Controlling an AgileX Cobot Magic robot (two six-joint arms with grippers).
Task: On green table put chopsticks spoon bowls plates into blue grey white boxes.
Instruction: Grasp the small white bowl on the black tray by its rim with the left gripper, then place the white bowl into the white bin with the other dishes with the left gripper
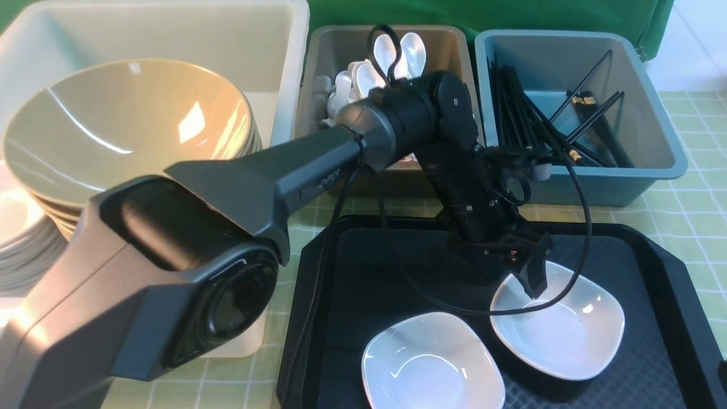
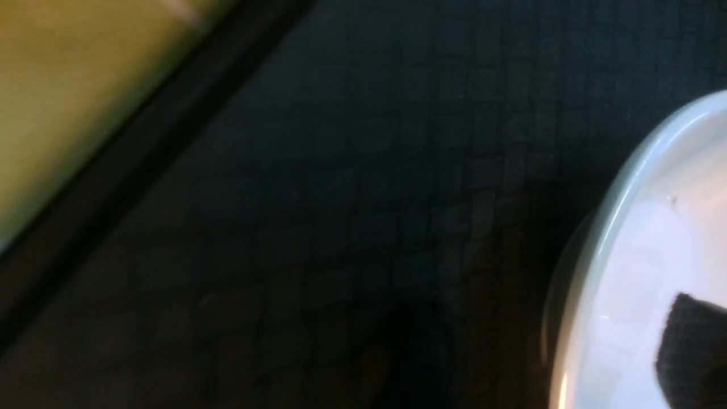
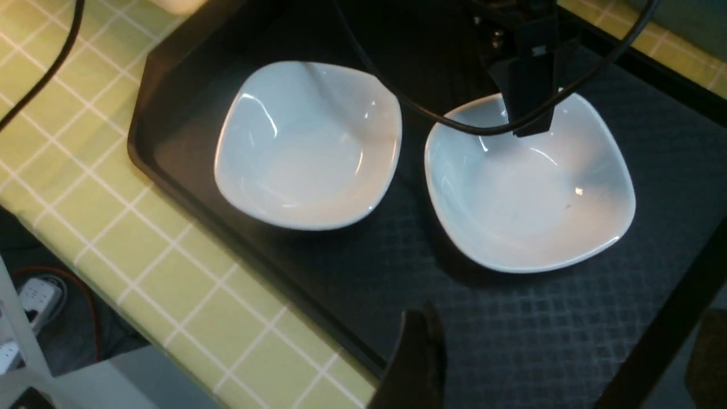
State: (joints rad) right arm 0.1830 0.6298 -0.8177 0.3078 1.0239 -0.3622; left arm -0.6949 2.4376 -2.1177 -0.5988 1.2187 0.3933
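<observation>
Two white plates lie on the black tray (image 1: 653, 363): a near one (image 1: 431, 363) and a far one (image 1: 559, 329). My left gripper (image 1: 525, 278) is open at the far plate's back rim, jaws astride it. One finger (image 2: 693, 352) hangs over the plate's inside, apart from the rim. The right wrist view shows this gripper (image 3: 528, 113), that plate (image 3: 528, 193) and the other plate (image 3: 306, 147). My right gripper (image 3: 562, 363) is open and empty above the tray's textured floor. Stacked bowls (image 1: 125, 125) fill the white box (image 1: 170, 28). Spoons (image 1: 397, 54) lie in the grey box (image 1: 448, 40), chopsticks (image 1: 522, 113) in the blue box (image 1: 642, 113).
The green table (image 1: 693, 193) shows around the tray. A stack of white plates (image 1: 23, 250) sits at the far left beside the bowls. The left arm's black cable (image 1: 585, 227) loops over the far plate. A power strip (image 3: 28, 295) lies on the floor past the table edge.
</observation>
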